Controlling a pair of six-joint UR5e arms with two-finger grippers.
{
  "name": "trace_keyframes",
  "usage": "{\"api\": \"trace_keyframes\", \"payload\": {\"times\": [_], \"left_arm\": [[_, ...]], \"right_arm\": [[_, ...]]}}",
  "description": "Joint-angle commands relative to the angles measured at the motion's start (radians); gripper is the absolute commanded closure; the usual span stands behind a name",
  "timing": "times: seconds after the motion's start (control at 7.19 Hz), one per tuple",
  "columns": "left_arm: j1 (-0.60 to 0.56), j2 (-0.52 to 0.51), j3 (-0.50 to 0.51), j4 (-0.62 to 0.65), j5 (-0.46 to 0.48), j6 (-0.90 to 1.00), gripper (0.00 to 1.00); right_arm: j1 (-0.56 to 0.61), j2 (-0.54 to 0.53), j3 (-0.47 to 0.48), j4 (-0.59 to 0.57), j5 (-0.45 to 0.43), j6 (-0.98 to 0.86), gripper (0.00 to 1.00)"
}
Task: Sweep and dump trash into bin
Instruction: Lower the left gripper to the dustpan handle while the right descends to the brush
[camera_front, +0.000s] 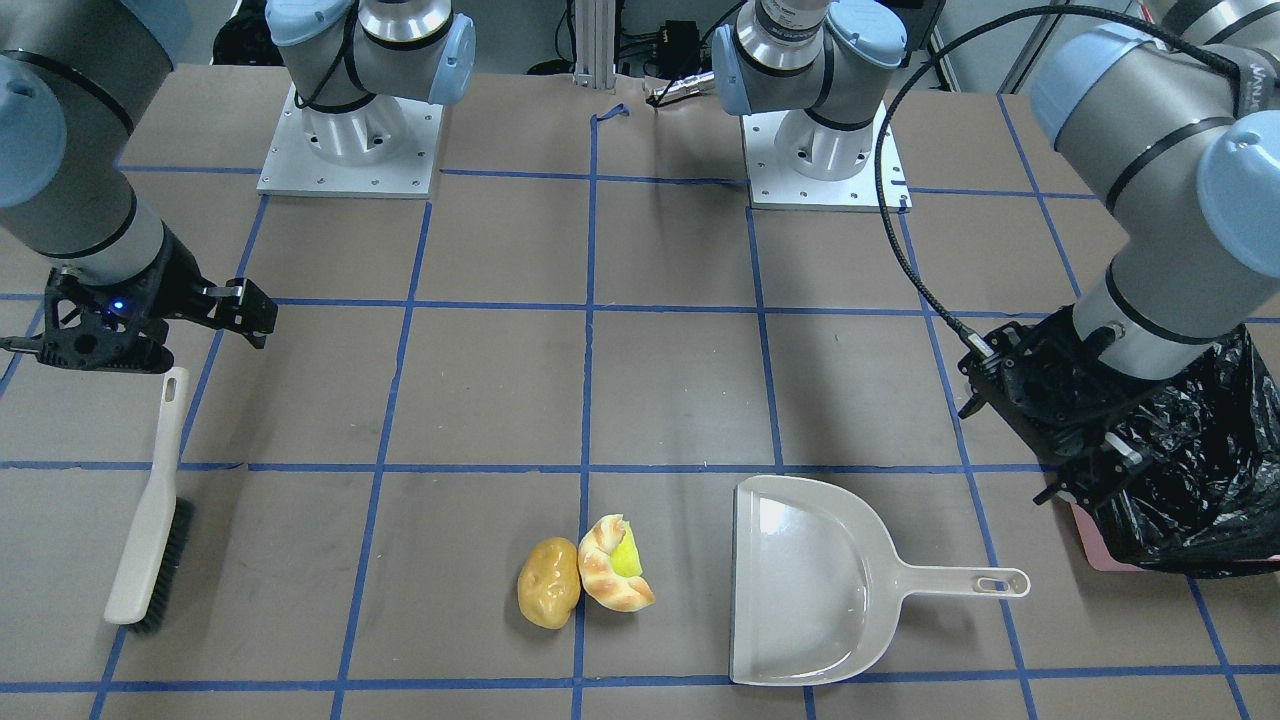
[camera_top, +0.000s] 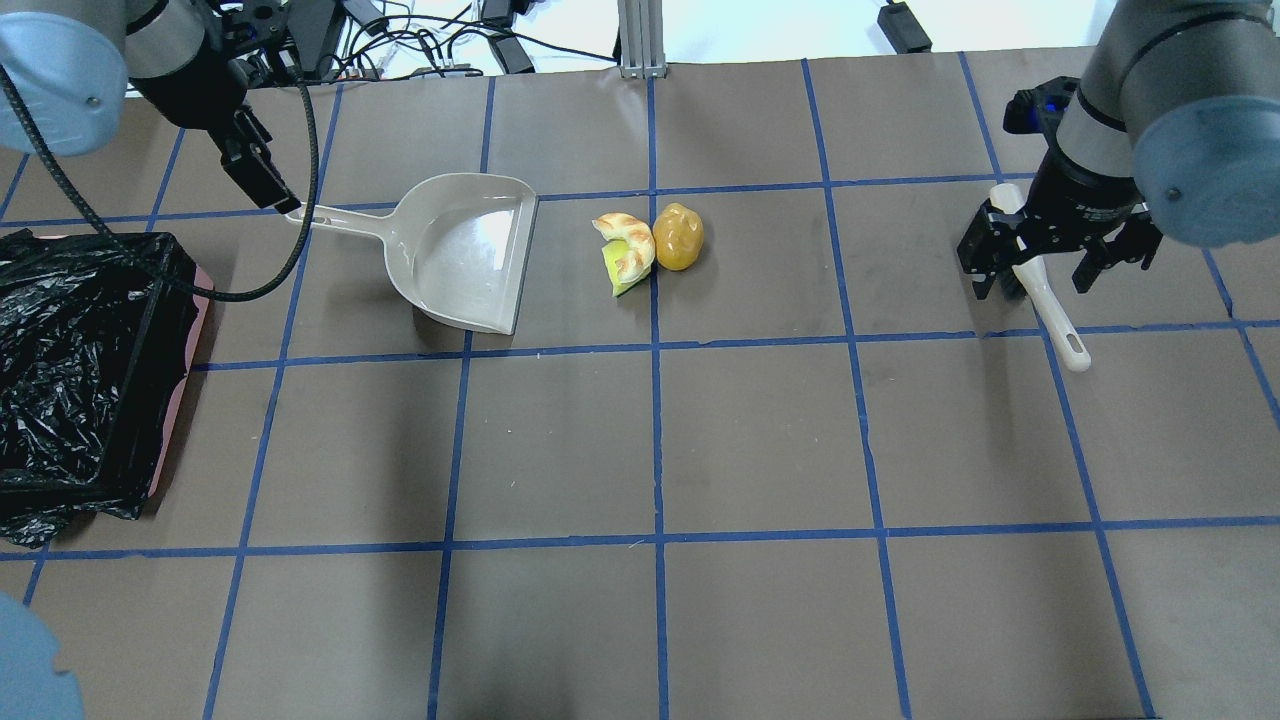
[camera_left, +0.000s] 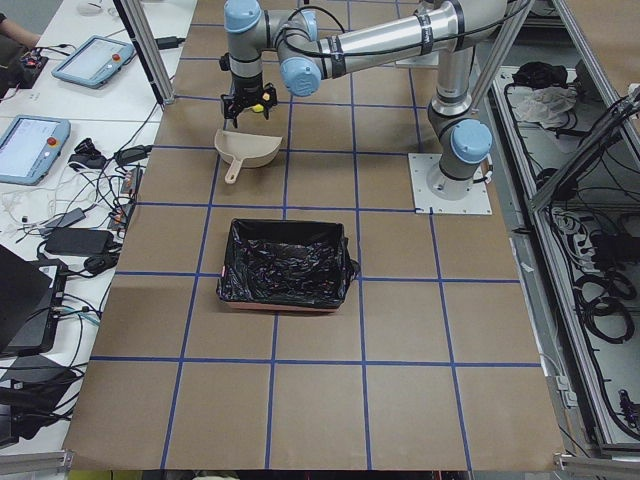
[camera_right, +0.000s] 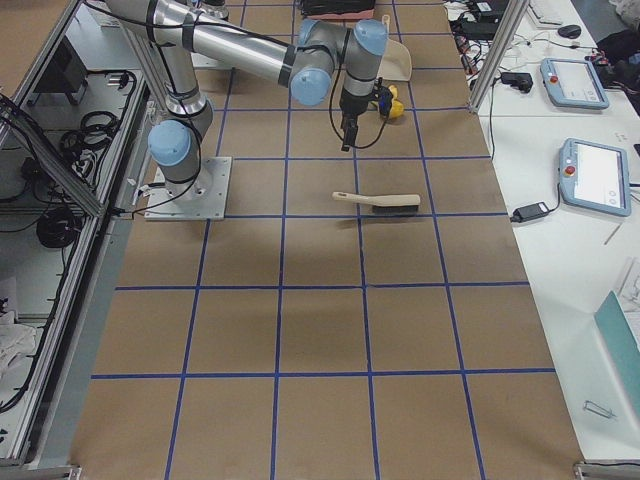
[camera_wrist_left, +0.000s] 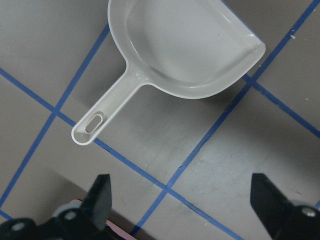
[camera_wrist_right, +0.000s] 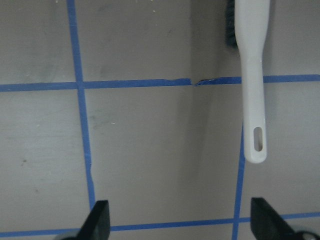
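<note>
The trash lies together on the table: a glossy yellow-brown potato (camera_front: 548, 583) (camera_top: 678, 237), a tan braided croissant (camera_front: 610, 580) (camera_top: 628, 245) and a yellow-green wedge (camera_front: 628, 556) (camera_top: 613, 277) tucked against the croissant. The bin (camera_top: 80, 370) (camera_front: 1190, 480) (camera_left: 285, 263), lined with a black bag, stands at the table's left end. My left gripper (camera_top: 265, 185) (camera_front: 1005, 450) (camera_wrist_left: 182, 200) is open and empty, hovering by the end of the dustpan's handle. My right gripper (camera_top: 1035, 275) (camera_front: 140, 335) (camera_wrist_right: 182, 220) is open and empty above the brush's handle.
A beige dustpan (camera_front: 810, 580) (camera_top: 465, 250) (camera_wrist_left: 185, 50) lies flat, its mouth facing the trash a short gap away. A white brush with dark bristles (camera_front: 150, 510) (camera_top: 1040, 290) (camera_wrist_right: 252, 75) (camera_right: 380, 203) lies on the table under the right gripper. Blue tape lines grid the brown tabletop.
</note>
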Motion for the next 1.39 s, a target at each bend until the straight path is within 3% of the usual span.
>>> {"api": "trace_keyframes", "payload": {"times": [0.0,0.28,0.7,0.84,1.25], "left_arm": [[0.004,-0.091,0.036,0.068,0.006,0.345,0.02],[0.004,-0.141,0.039,0.085,0.003,0.403,0.02],[0.005,-0.214,0.035,0.076,-0.012,0.442,0.02],[0.005,-0.246,0.035,0.078,-0.014,0.432,0.01],[0.005,-0.284,0.029,0.081,-0.015,0.417,0.01]], "right_arm": [[-0.088,0.079,0.019,-0.057,-0.035,-0.061,0.00],[-0.105,0.172,0.022,-0.151,-0.049,-0.111,0.00],[-0.122,0.246,0.031,-0.187,-0.072,-0.156,0.01],[-0.124,0.246,0.046,-0.187,-0.074,-0.157,0.07],[-0.124,0.245,0.049,-0.186,-0.060,-0.158,0.50]]}}
